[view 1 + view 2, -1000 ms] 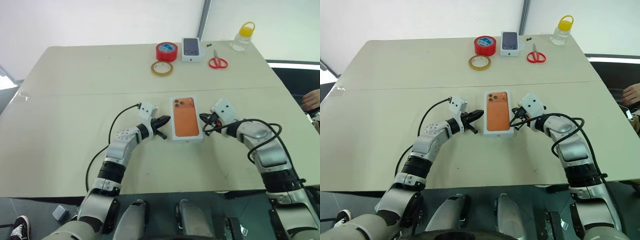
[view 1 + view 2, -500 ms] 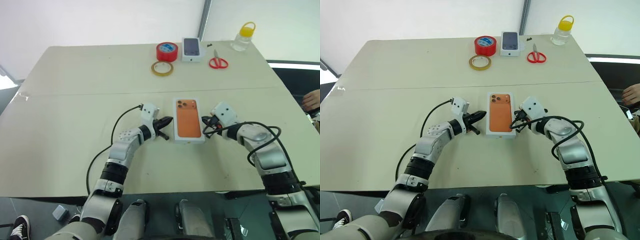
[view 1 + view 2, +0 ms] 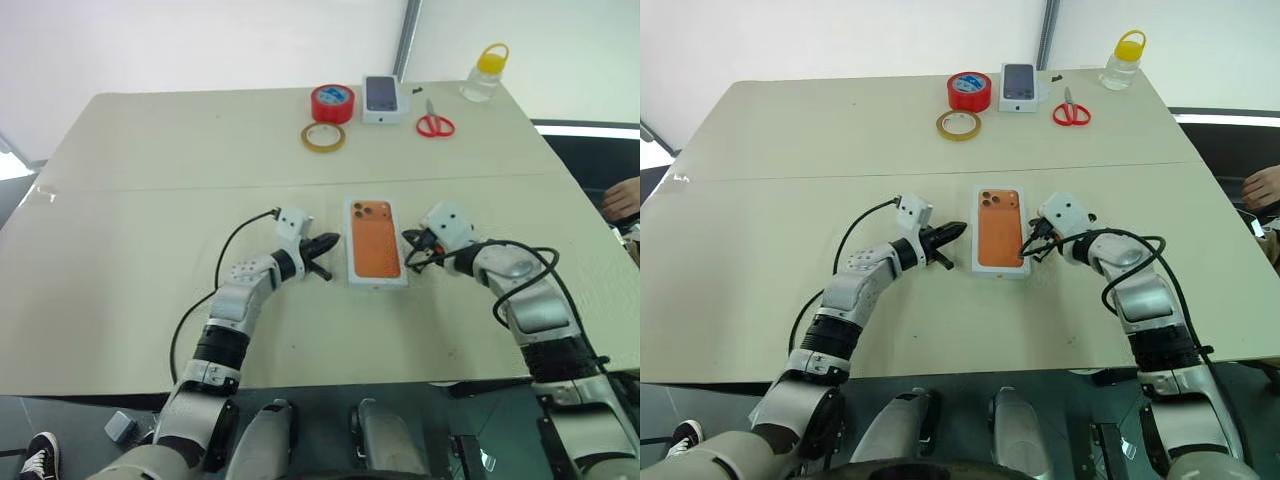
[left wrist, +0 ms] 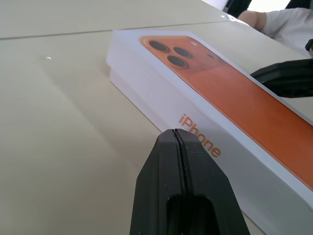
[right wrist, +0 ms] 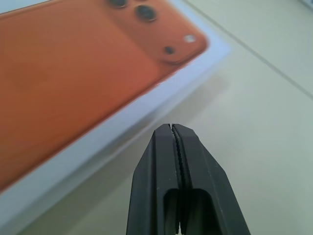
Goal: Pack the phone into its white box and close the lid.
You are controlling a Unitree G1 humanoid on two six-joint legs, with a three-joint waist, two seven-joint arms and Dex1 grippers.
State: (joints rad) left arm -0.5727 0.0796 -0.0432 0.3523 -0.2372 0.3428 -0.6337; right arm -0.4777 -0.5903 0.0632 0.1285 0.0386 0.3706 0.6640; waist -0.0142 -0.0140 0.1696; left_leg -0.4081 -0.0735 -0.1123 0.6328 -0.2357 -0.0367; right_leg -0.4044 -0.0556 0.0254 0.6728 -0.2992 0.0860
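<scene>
The white box (image 4: 142, 90) lies shut in the middle of the table, its lid (image 3: 374, 240) on top with an orange phone printed on it. The phone itself is hidden. My left gripper (image 3: 333, 241) is shut and empty just left of the box, a small gap from its side; the left wrist view shows its fingertips (image 4: 168, 139) pressed together beside the lettered wall. My right gripper (image 3: 408, 241) is shut and empty close to the box's right side, tips (image 5: 172, 128) pointing at the edge near the printed lenses.
At the table's far edge stand a red tape roll (image 3: 333, 102), a yellowish tape ring (image 3: 324, 136), a small white box showing a dark phone (image 3: 382, 98), red scissors (image 3: 436, 124) and a yellow-capped bottle (image 3: 481, 74). A person's hand (image 3: 625, 198) shows at the right.
</scene>
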